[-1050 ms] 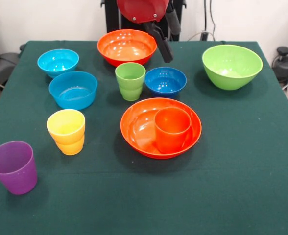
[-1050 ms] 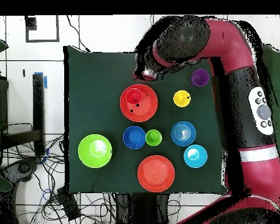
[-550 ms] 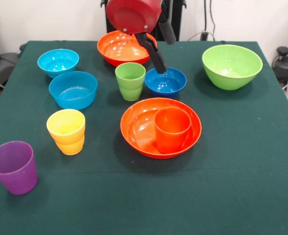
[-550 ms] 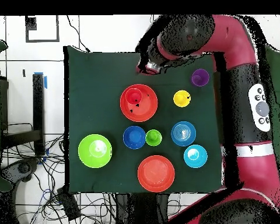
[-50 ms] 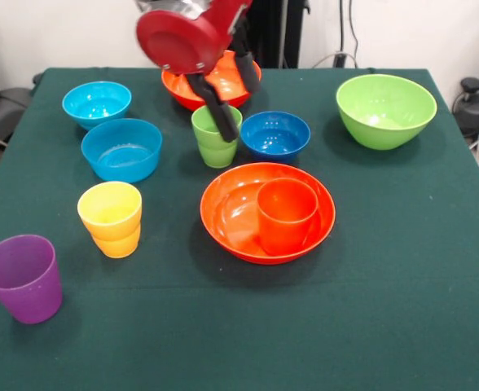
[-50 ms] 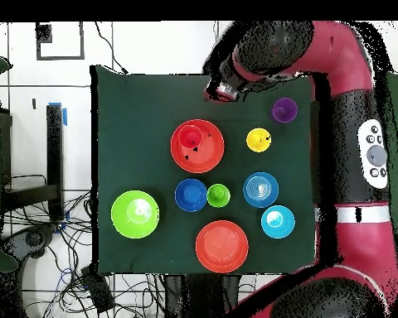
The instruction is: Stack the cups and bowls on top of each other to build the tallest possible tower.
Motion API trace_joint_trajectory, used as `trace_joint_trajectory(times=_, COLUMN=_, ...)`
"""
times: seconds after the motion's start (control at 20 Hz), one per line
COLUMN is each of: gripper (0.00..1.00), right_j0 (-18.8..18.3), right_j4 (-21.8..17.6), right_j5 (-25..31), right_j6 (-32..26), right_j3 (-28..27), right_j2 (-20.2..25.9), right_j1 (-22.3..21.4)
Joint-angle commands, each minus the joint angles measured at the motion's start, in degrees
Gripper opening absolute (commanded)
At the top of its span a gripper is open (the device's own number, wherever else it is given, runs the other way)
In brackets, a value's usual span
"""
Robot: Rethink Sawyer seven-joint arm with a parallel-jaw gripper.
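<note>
A dark green cloth covers the bench. Behind it is a plain white wall. The floor is made of pale tiles with dark lines between them. Black cables lie tangled on the floor beside the bench. A black stand with a bit of blue tape sits next to the bench.

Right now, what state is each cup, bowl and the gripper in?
orange cup: upright inside near orange bowl
near orange bowl: holds it
green cup: upright, unstacked
yellow cup: upright, unstacked
purple cup: upright, unstacked
far orange bowl: empty
lime bowl: empty
dark blue bowl: empty
light blue bowls: empty
gripper: fingers open
</note>
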Motion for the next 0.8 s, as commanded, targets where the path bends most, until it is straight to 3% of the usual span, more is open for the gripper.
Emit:
trace_joint_trajectory(times=0.05, gripper=1.00, right_j0=2.32, right_j4=-3.73, right_j5=0.98, right_j6=11.63, right_j3=-3.97, right_j2=-9.56, right_j1=-0.21)
trace_joint_trajectory(times=0.6, gripper=1.00, right_j0=3.57, right_j4=-2.98, right_j5=-2.38, right_j6=12.34, right_j3=-8.37, right_j2=-12.64, right_j1=3.37)
trace_joint_trajectory(times=0.8, gripper=1.00, right_j0=4.37, right_j4=-3.45, right_j5=-3.60, right_j6=16.22, right_j3=-11.17, right_j2=-14.50, right_j1=4.45)
